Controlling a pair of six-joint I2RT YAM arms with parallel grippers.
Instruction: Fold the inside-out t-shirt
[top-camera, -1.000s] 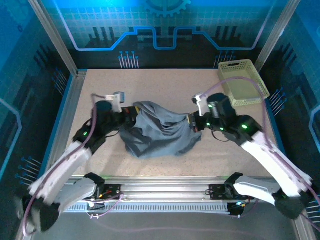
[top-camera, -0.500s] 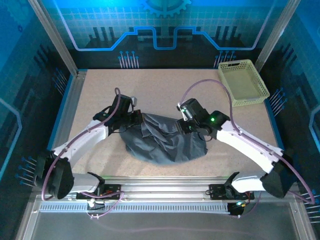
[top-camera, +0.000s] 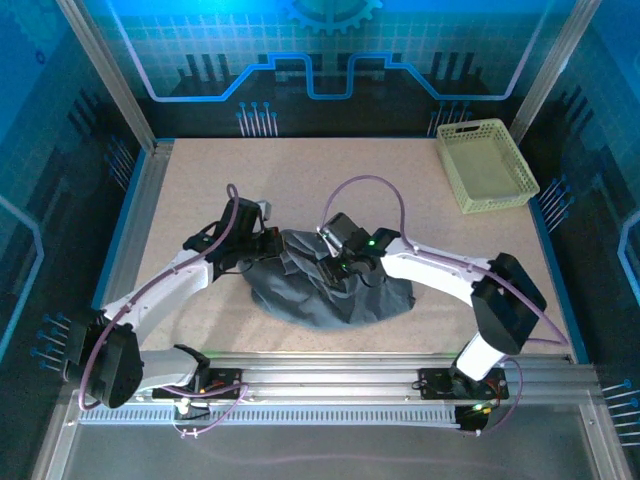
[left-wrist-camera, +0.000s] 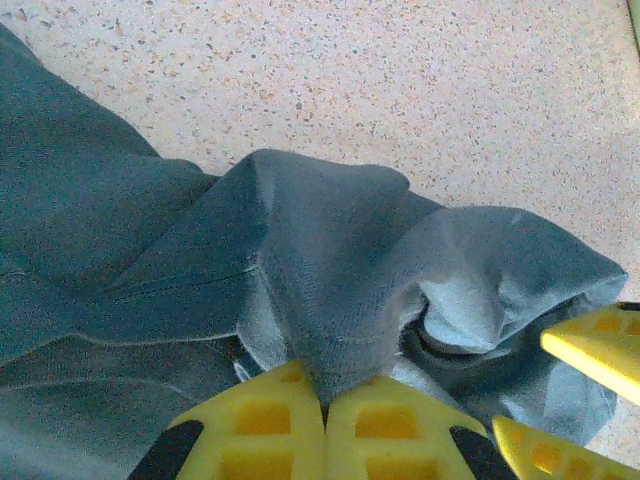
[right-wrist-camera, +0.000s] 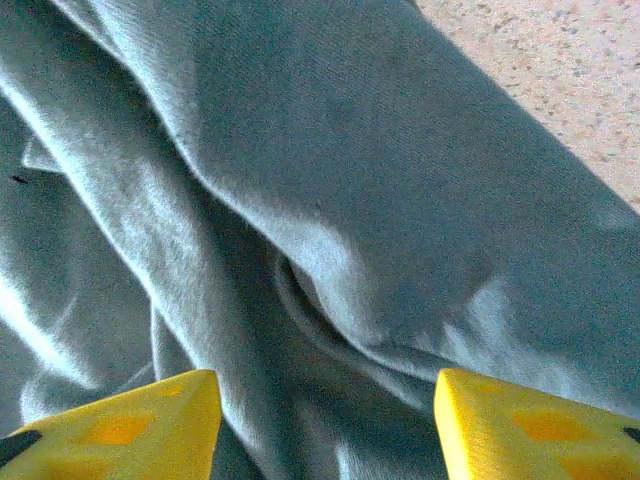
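Table here is a speckled beige slab (top-camera: 350, 170) with thin blue edging, boxed in by slanted silver aluminium frame posts (top-camera: 105, 75). Glossy blue circuit-pattern wall panels (top-camera: 330, 60) all round, glowing brightest cyan top middle. A ribbed aluminium rail (top-camera: 330, 365) runs along the near edge.

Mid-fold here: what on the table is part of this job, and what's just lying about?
In the job: the inside-out t-shirt; left gripper, jaws shut on a fold; right gripper, jaws open over it.
Lying about: the yellow-green basket, far right corner.
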